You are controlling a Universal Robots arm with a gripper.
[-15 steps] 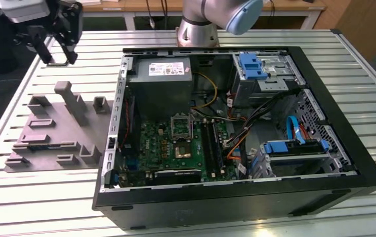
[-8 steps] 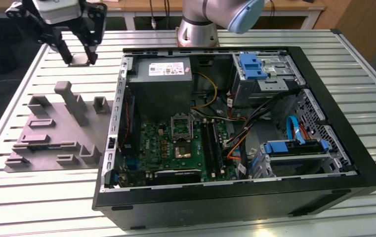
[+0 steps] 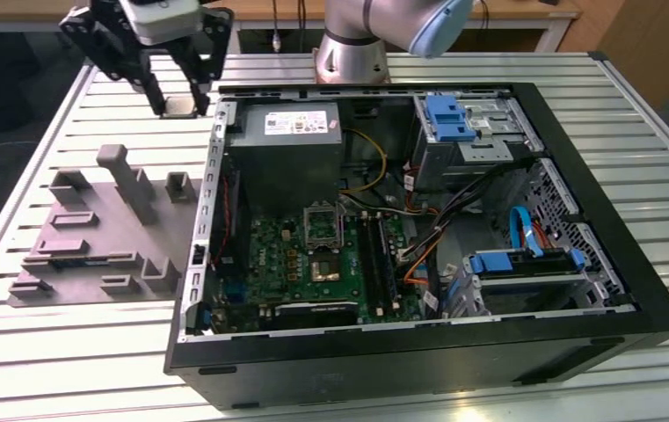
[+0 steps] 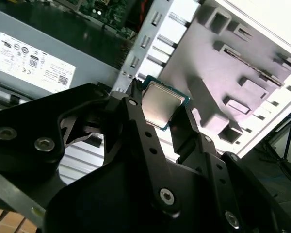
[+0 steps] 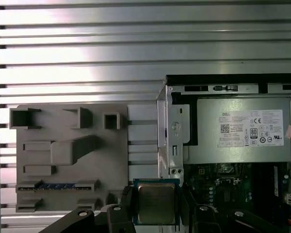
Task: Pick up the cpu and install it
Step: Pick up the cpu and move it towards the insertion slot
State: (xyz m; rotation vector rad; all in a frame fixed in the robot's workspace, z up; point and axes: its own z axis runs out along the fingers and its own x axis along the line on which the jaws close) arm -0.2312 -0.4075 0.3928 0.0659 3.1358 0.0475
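My gripper [image 3: 179, 104] hangs above the slatted table at the far left of the exterior view, just outside the black computer case [image 3: 615, 264]. It is shut on the cpu [image 3: 179, 108], a small square chip with a silvery top. In both wrist views the cpu [image 4: 160, 104] [image 5: 156, 203] sits clamped by its edges between the two black fingers [image 4: 134, 104] [image 5: 126, 200], held flat above the table beside the case wall. On the green motherboard [image 3: 281, 259] inside the case, the silver socket frame [image 3: 323, 221] stands apart from the gripper, nearer the camera.
A grey plastic fixture plate [image 3: 99, 237] [image 5: 68, 155] with raised blocks lies on the table at the exterior view's left of the case. The grey power supply [image 3: 287, 132] [image 5: 240, 128] fills the case's far corner. Drive cages with blue tabs [image 3: 457, 119] and cables crowd the case's other side.
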